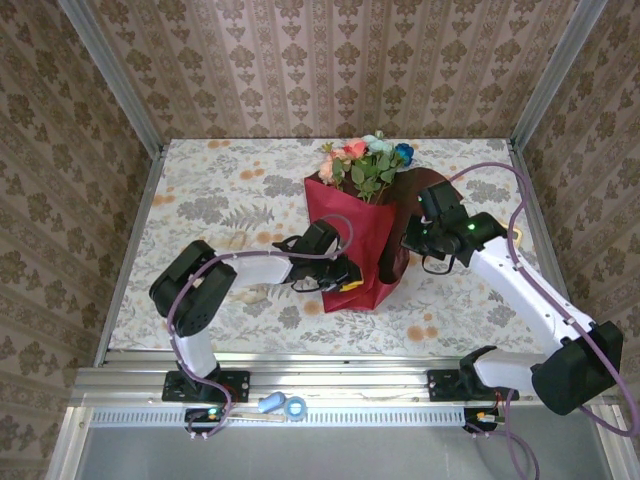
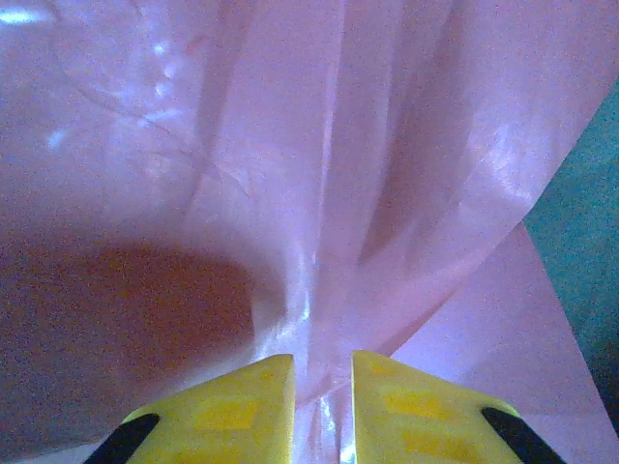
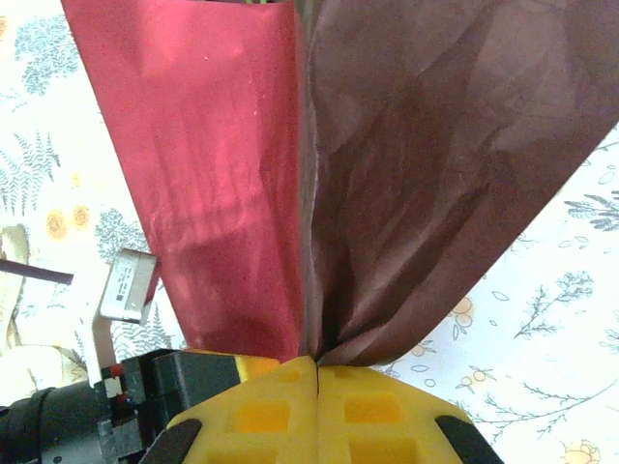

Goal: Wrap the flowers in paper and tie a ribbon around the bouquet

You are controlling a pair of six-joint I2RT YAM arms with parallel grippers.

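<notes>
Yellow pads of the left gripper (image 2: 322,372) fill the bottom of its wrist view, close together with a creased fold of the paper (image 2: 319,193) running into the slim gap between them; I judge it not yet clamped on that fold. From above, this gripper (image 1: 340,272) sits at about 8 o'clock on the red sheet (image 1: 350,235), which stands up off the flowered tablecloth (image 1: 220,180) as a loose, wide-mouthed wrap, not a slim cone. The flowers (image 1: 365,160) poke out at its 12 o'clock end, blooms and leaves showing above the rim. At 3 o'clock the right gripper (image 1: 415,243) meets the darker flap; in its wrist view the pads (image 3: 280,416) are pressed flat together, pinching the paper (image 3: 416,174) where the two panels join.

Wrapping looks partway done: the stems are enclosed, but the sheet needs tightening, and the ribbon is not yet tied round it.
</notes>
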